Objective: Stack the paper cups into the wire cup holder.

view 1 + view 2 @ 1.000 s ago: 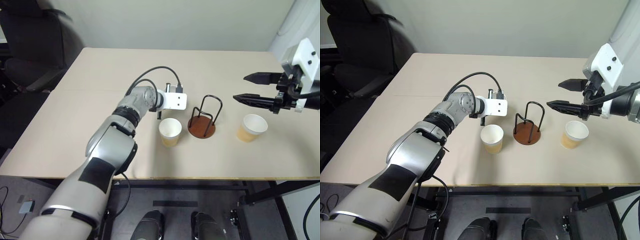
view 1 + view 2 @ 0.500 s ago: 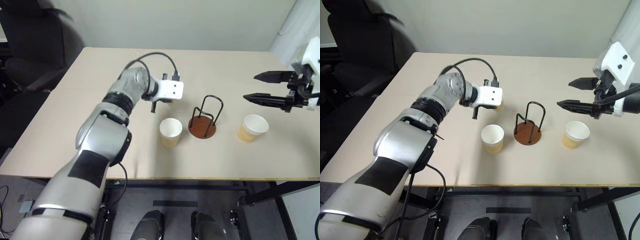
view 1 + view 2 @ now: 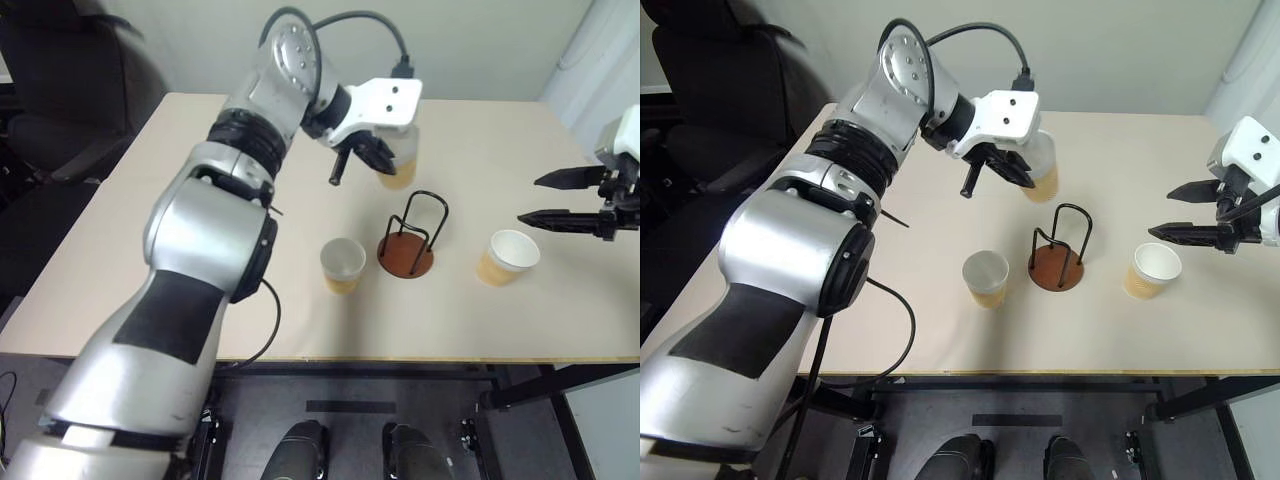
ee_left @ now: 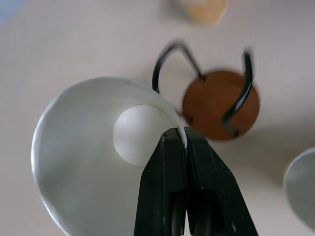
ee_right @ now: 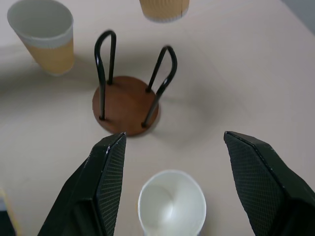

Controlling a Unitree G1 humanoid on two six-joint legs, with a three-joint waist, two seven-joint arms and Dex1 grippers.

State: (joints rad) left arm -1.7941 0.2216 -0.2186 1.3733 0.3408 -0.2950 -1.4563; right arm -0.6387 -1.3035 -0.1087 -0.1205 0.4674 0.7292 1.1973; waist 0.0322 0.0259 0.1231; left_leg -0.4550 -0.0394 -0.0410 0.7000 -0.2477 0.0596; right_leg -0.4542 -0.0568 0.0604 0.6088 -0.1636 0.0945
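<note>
**One cup aloft over the holder, two waiting on the table**

The left end effector (image 3: pixel 362 160) pinches the rim wall of one paper cup (image 3: pixel 398 165), one finger inside and one outside, and holds it in the air above and behind the wire cup holder (image 3: pixel 407 245). The holder stands empty on the table (image 3: pixel 180 250), between a second cup (image 3: pixel 342 264) and a third cup (image 3: pixel 504 257), each upright and a little apart from it. The right end effector (image 3: pixel 1185 212) hangs with its fingers spread wide, high above the table and holding nothing.

These cups look light, thin-walled and easy to crush or tip; a gentle pinch at the stiffened rim seems the safest hold. The holder's thin wire loops leave little margin, so a skewed cup would likely snag.

The table is a smooth, pale, matte top. A black office chair (image 3: pixel 60 80) stands beyond its far left corner, against a plain wall.
</note>
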